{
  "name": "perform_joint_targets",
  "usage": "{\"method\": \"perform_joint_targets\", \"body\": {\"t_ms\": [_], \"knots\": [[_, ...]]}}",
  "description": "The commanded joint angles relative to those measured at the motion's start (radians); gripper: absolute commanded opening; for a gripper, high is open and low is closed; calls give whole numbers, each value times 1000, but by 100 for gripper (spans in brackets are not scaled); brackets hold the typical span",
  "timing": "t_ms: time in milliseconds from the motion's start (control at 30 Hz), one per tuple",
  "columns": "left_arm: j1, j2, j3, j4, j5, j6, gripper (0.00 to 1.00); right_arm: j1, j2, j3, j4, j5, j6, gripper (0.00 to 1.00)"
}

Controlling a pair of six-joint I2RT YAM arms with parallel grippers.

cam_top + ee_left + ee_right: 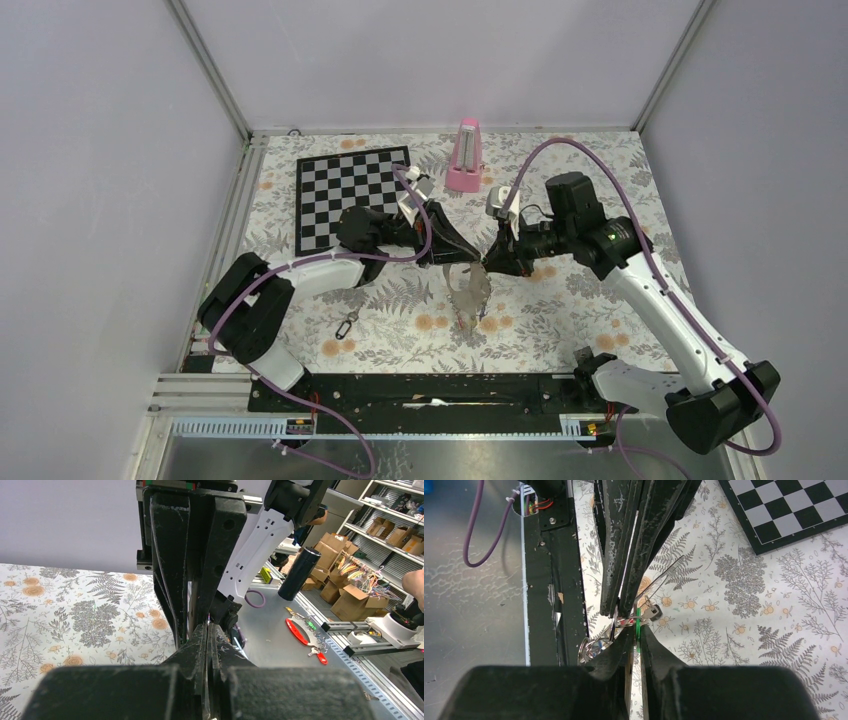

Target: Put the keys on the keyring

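Left arm, white and black with a purple cable (300,275): reached from the near-left corner of the floral-patterned tabletop (600,320) toward its middle, elbow folded low. Left gripper, black, two-fingered (206,632): jaws pressed fully together, angled right and slightly upward. Right arm, same build (665,300): stretched in from the near-right corner. Right gripper, black, two-fingered (634,637): set tip to tip with the left; jaws nearly together, a narrow slit seen between.

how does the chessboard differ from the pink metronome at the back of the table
The chessboard lies flat; the pink metronome stands upright. The chessboard is black-and-white checks, the metronome pink with a pale front. The chessboard covers far more cloth than the metronome. Both sit on the floral tablecloth near the far wall.
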Motion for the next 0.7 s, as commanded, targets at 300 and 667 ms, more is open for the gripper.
{"method": "perform_joint_targets", "body": {"t_ms": [300, 667], "knots": [[7, -9, -8, 113, -44, -5, 0, -53, -88, -57, 53, -61, 29, 4], [13, -50, -24, -12, -1, 112, 0, -76, -135, -43, 28, -21, 9, 0]]}}
